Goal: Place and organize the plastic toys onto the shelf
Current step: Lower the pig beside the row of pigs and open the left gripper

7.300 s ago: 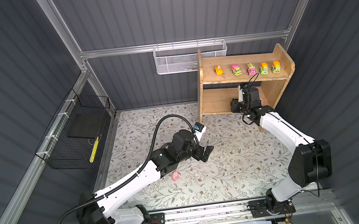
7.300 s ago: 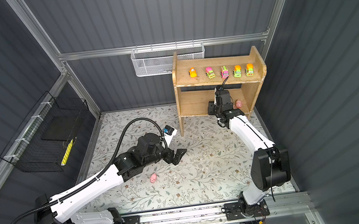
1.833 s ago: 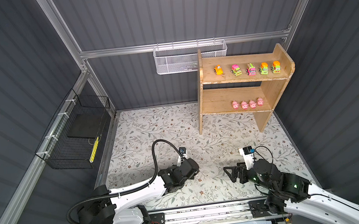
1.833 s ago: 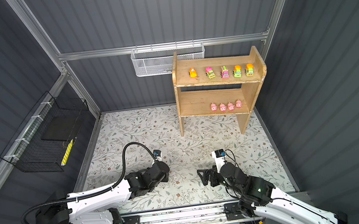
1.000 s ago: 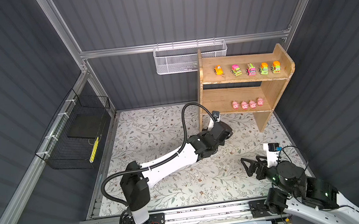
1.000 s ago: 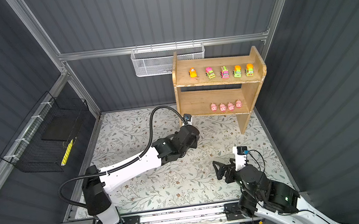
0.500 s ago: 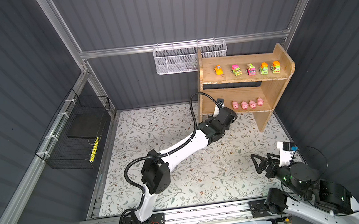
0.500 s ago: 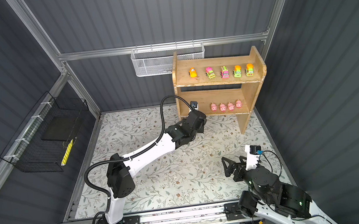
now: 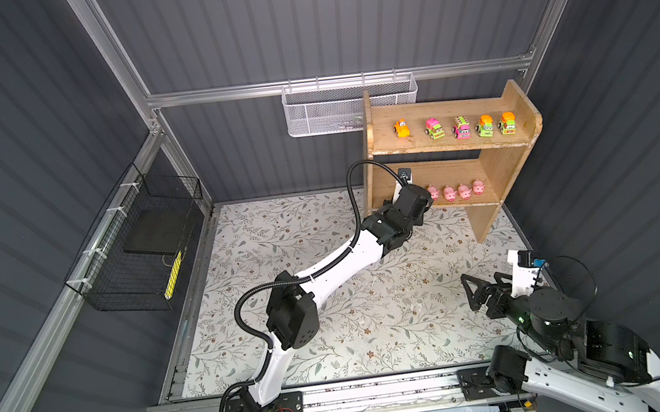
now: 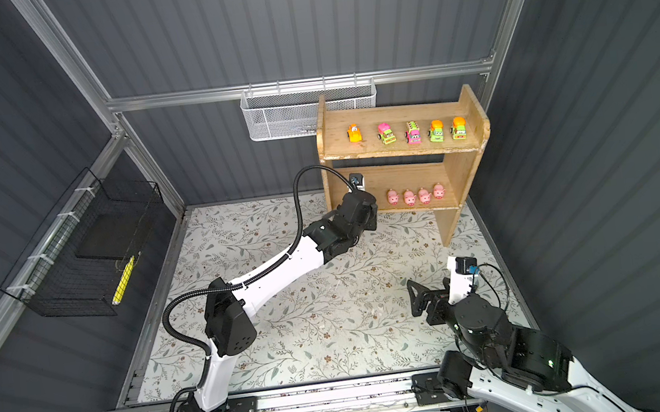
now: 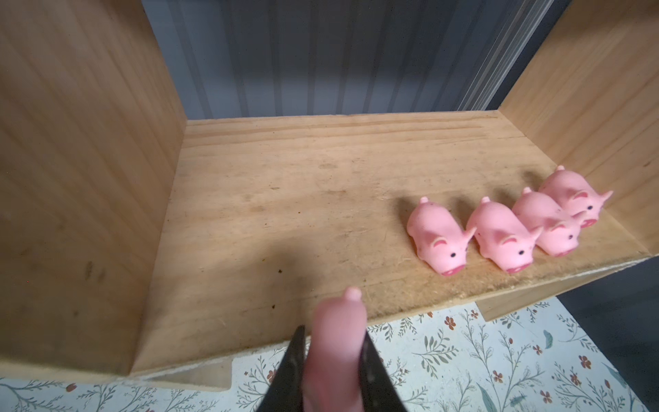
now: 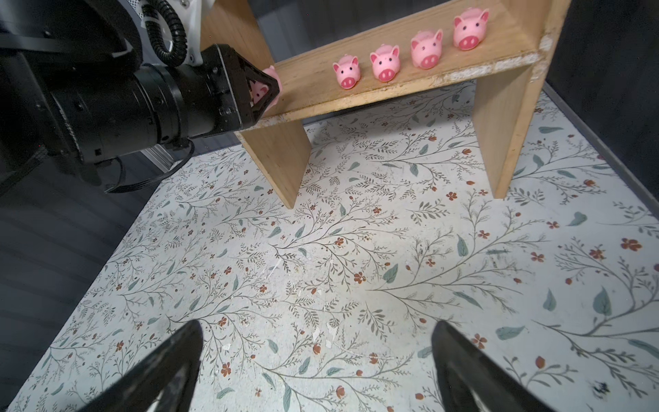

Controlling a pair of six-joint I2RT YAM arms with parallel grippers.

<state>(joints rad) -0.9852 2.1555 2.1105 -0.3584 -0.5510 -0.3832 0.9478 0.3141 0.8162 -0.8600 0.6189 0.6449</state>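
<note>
Left gripper (image 11: 333, 351) clamps pink pig (image 11: 337, 328) at lower-tier near edge of shelf (image 11: 267, 199), left of four-pig row (image 11: 499, 239). Right gripper (image 12: 317, 328) wide open, empty. Held pig hard to make out in both top views.

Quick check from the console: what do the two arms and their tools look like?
The left arm and right arm have white links and bulky black joints. A ribbed black cable hose runs along the left one. The left tool and right tool have black triangular open-frame fingers.
</note>
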